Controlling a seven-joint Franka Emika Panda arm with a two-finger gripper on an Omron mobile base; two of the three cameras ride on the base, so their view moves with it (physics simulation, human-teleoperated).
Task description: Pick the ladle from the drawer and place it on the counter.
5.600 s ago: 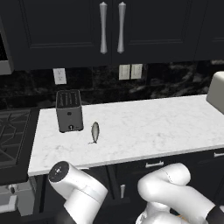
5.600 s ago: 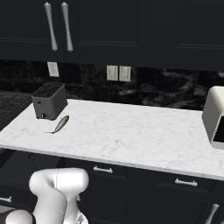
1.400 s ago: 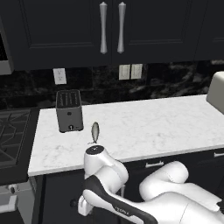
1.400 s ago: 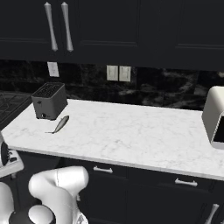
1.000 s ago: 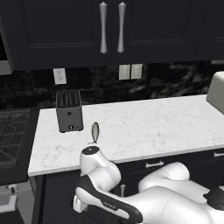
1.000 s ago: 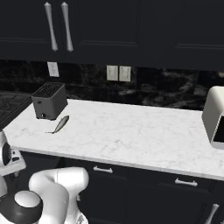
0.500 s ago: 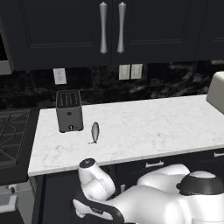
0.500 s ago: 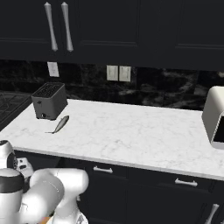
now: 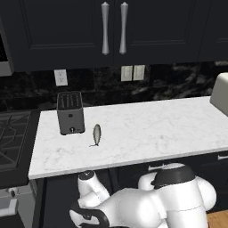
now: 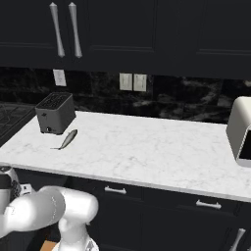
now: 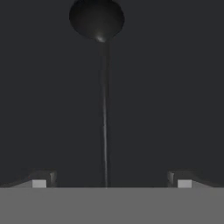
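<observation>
In the hand view the ladle (image 11: 104,109) runs from 6 to 12 o'clock, bowl at 12, its handle centred between the gripper (image 11: 111,180)'s wide-apart fingertips.

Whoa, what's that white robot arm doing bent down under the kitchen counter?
The arm is reaching low, below the counter, into a dark drawer. Its hand camera looks straight at a black ladle lying there, handle running between the open gripper fingertips, bowl at the far end. Nothing is grasped yet. Up on the counter sit a toaster and a small grey fish-shaped item, untouched.
</observation>
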